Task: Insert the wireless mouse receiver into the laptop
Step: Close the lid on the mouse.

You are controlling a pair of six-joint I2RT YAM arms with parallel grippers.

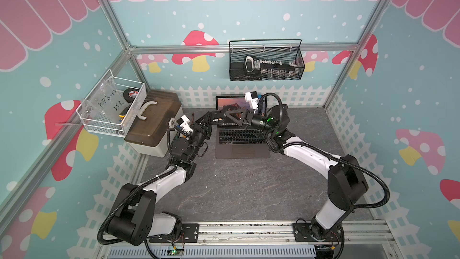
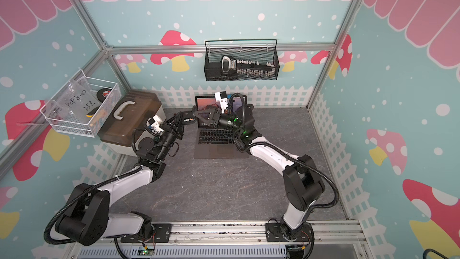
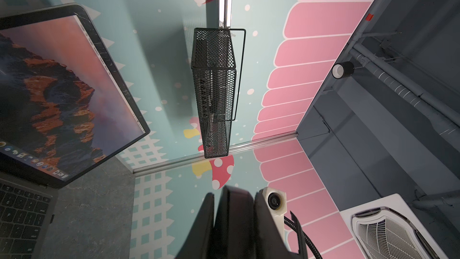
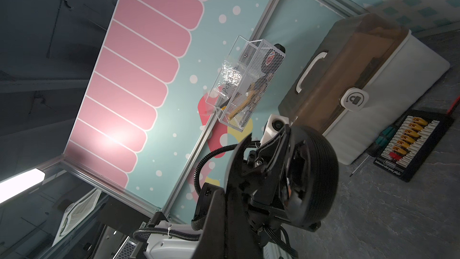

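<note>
Clenched on the wireless mouse (image 4: 313, 178), the left gripper (image 1: 212, 118) is seen above the rear left part of the laptop (image 1: 242, 145), which is set open at the middle of the table's (image 1: 249, 190) rear edge. The right gripper (image 1: 225, 116) is closed tight, nearly tip to tip with it; whether anything is pinched cannot be told. The wireless mouse receiver cannot be made out in any view. "PCF 8-02" is handwritten on a clear bag (image 1: 104, 98) in the white wire basket (image 1: 135, 103). Only in the right wrist view can the padlock symbol (image 4: 353, 98) on the storage box (image 4: 398, 83) be read, and a black screwdriver bit set (image 4: 410, 143) is shown beside that box, its print unreadable.
</note>
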